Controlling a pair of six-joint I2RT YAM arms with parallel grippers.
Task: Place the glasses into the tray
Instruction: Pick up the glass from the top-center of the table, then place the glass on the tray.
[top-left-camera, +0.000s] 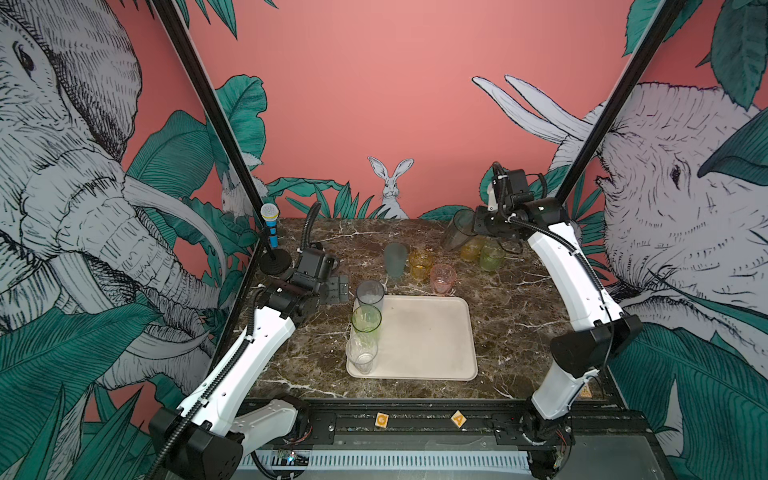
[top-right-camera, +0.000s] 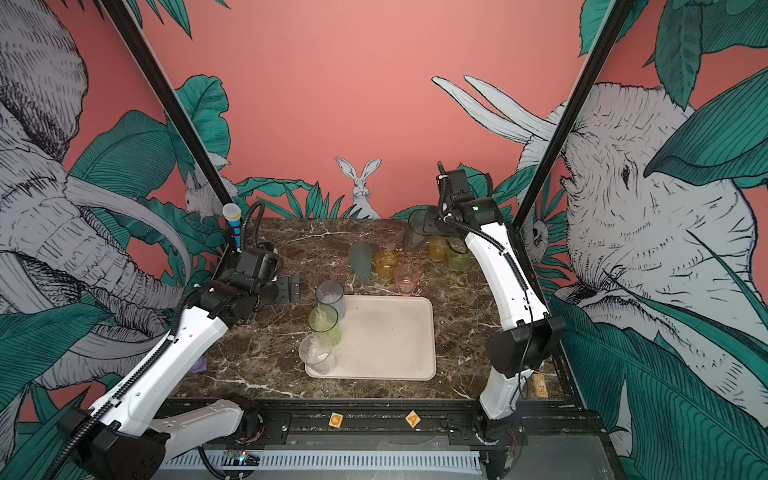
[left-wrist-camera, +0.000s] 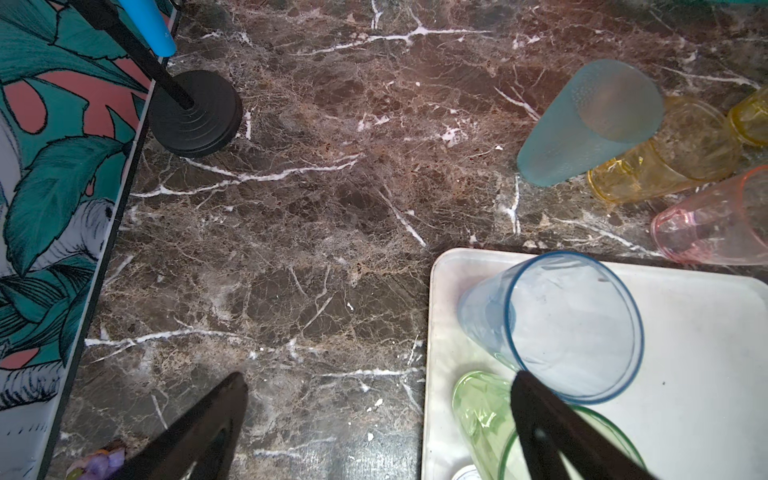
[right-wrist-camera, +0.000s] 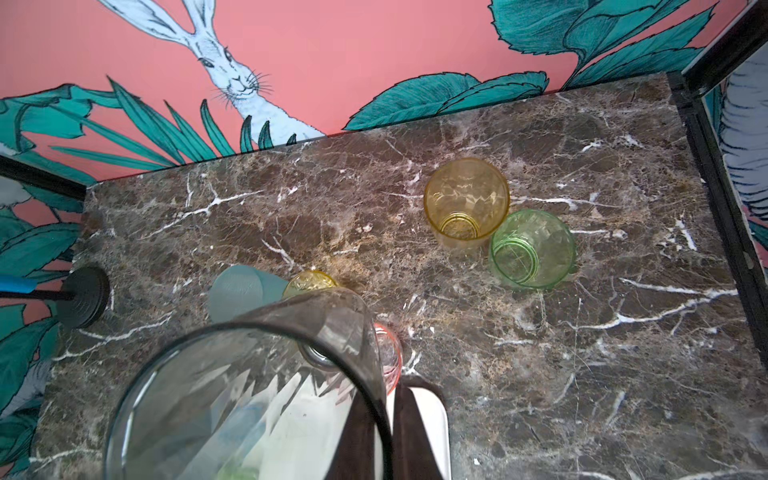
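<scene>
The cream tray (top-left-camera: 432, 345) lies mid-table with three tall glasses along its left side: grey (top-left-camera: 370, 293), green (top-left-camera: 366, 319) and clear (top-left-camera: 361, 353). Behind it on the marble stand a frosted teal glass (top-left-camera: 395, 259), an amber one (top-left-camera: 420, 264), a pink one (top-left-camera: 442, 278), a yellow one (top-left-camera: 471, 248) and a short green one (top-left-camera: 492, 255). My right gripper (right-wrist-camera: 388, 432) is shut on the rim of a smoky brown glass (right-wrist-camera: 249, 395), held tilted above the back right (top-left-camera: 459, 230). My left gripper (left-wrist-camera: 380, 390) stands open and empty by the tray's far left corner (top-left-camera: 332, 286).
A blue toy microphone (top-left-camera: 270, 232) on a black stand (left-wrist-camera: 195, 114) is at the back left. Two wooden letter blocks (top-left-camera: 381, 419) (top-left-camera: 458, 418) sit on the front rail. A small purple thing (top-right-camera: 200, 365) lies at the left table edge. Black frame posts flank both sides.
</scene>
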